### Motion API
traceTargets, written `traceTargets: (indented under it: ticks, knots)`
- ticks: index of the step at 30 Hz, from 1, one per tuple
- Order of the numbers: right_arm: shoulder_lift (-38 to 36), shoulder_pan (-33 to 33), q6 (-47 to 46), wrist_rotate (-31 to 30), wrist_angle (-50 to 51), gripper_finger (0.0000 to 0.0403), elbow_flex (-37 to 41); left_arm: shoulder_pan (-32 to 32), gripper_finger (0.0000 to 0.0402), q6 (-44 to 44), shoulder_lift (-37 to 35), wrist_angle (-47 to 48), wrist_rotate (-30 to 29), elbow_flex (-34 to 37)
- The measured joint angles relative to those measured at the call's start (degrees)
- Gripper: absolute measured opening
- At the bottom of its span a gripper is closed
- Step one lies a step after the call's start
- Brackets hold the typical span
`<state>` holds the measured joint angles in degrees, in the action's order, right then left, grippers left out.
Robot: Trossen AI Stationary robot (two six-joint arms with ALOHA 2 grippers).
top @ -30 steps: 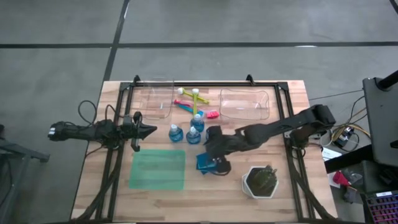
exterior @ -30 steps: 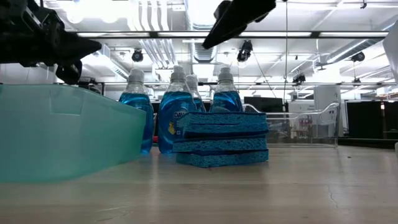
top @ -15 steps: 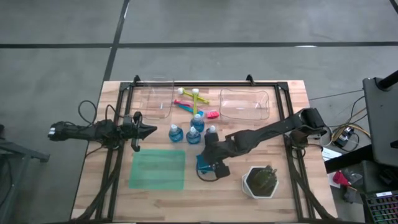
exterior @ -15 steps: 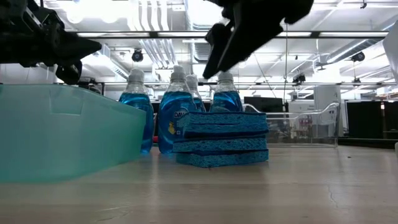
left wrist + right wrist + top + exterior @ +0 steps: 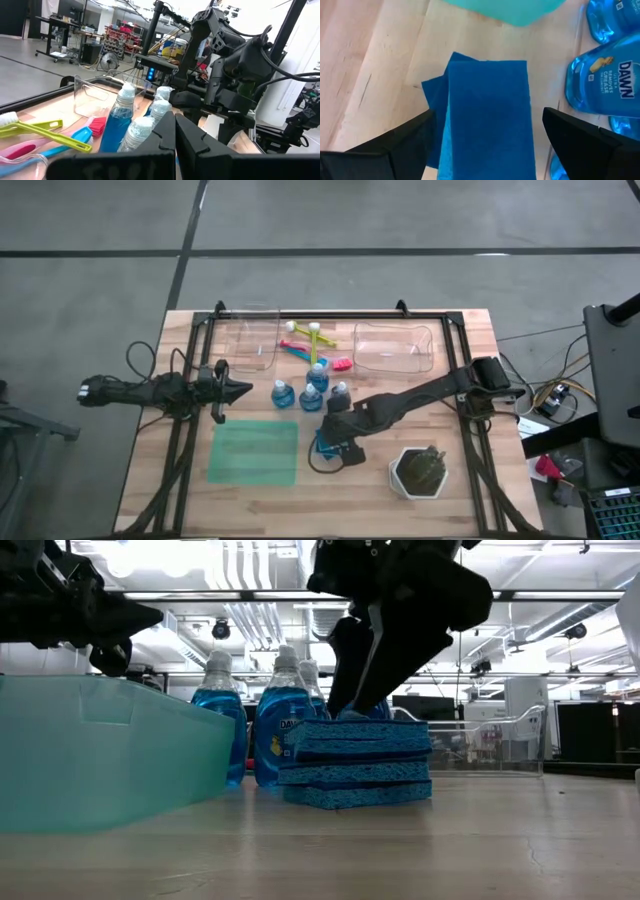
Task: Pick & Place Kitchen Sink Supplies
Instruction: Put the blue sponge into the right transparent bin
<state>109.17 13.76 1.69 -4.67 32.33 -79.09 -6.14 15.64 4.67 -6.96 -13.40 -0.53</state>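
I have the right gripper (image 5: 335,442) low over the blue sponges (image 5: 328,445), which lie stacked near the middle of the wooden table (image 5: 470,490), a little toward 5 o'clock from its centre. In the right wrist view the top sponge (image 5: 487,117) sits between my two dark fingers (image 5: 407,137), and the fingers stand wide apart, one on each long side, not touching it. They hold nothing. In the low view the gripper (image 5: 365,690) comes down to the top of the sponge stack (image 5: 358,762).

The blue bottles with white caps (image 5: 311,389) stand in a group just at 12 o'clock from the sponges; I count four caps in the high view. At 12 o'clock from the bottles lie the brushes (image 5: 312,348), yellow-green, blue and pink, between two clear plastic bins, one (image 5: 250,340) at 11 o'clock and one (image 5: 394,347) at 1 o'clock on the table.

The left gripper (image 5: 240,390) waits at 9 o'clock, at the table's edge, above the surface. Its fingers (image 5: 165,135) are pressed together in the left wrist view, with nothing between them.

The green bin stands at 7 o'clock, just beside the sponges. The white pot with the dark plant (image 5: 419,471) stands at 5 o'clock, near the right arm but apart from it.
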Motion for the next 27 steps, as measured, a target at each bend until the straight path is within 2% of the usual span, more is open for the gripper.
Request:
traceTargets:
  ticks: [17,27]
  knots:
    - [3.1,-1.1,1.7,0.5,-0.8,0.0357,0.0,0.0,0.0000,0.0,0.0,0.3,0.0,0.0]
    - [3.1,-1.1,1.7,0.8,-0.9,0.0317,0.0,0.0,0.0000,0.0,0.0,0.2,0.0,0.0]
